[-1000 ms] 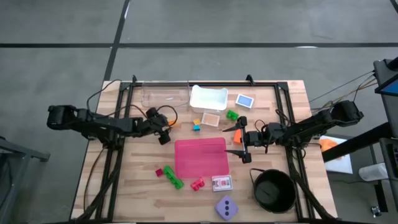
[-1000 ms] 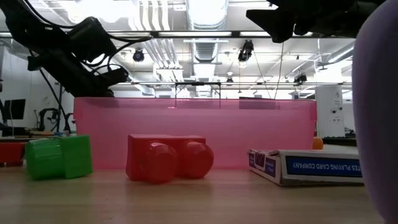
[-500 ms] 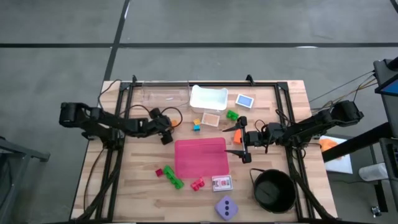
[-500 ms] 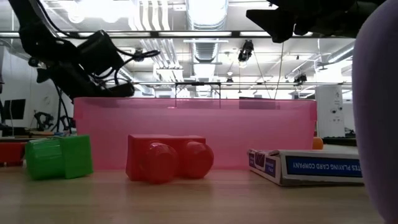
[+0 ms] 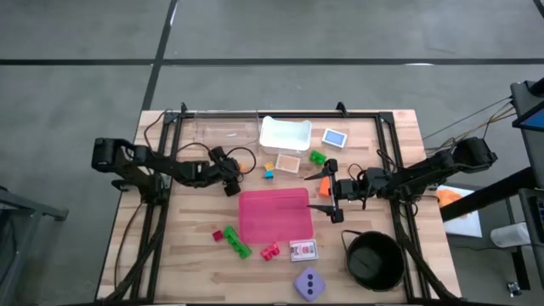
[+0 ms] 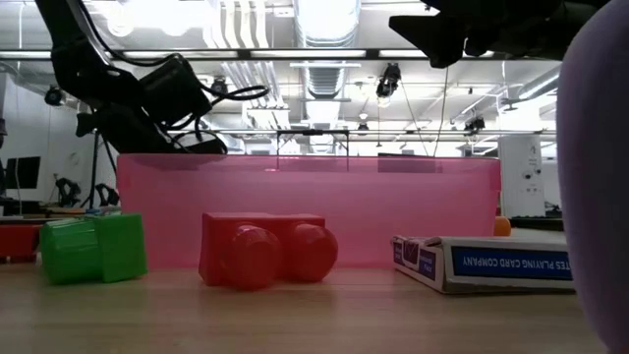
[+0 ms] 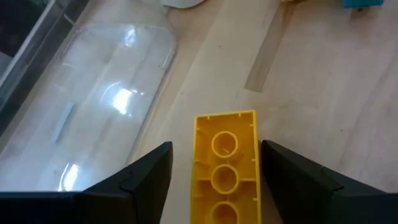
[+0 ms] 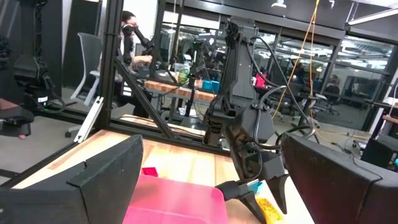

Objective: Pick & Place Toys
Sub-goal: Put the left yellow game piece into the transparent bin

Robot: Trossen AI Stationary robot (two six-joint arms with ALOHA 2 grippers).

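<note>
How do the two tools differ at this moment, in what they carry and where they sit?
The left tool is closing on a yellow brick, not yet gripped, between its fingers; the right tool is open and carries nothing. In the high view the left tool sits off the pink mat's far left corner, while the right tool sits at the mat's right edge, beside an orange brick. The left tool is down at the table top; the right hangs above the table.

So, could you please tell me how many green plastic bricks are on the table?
2: one green plastic brick right of the white tray, another beside the pink mat's lower-left corner. Others could be hidden.
</note>
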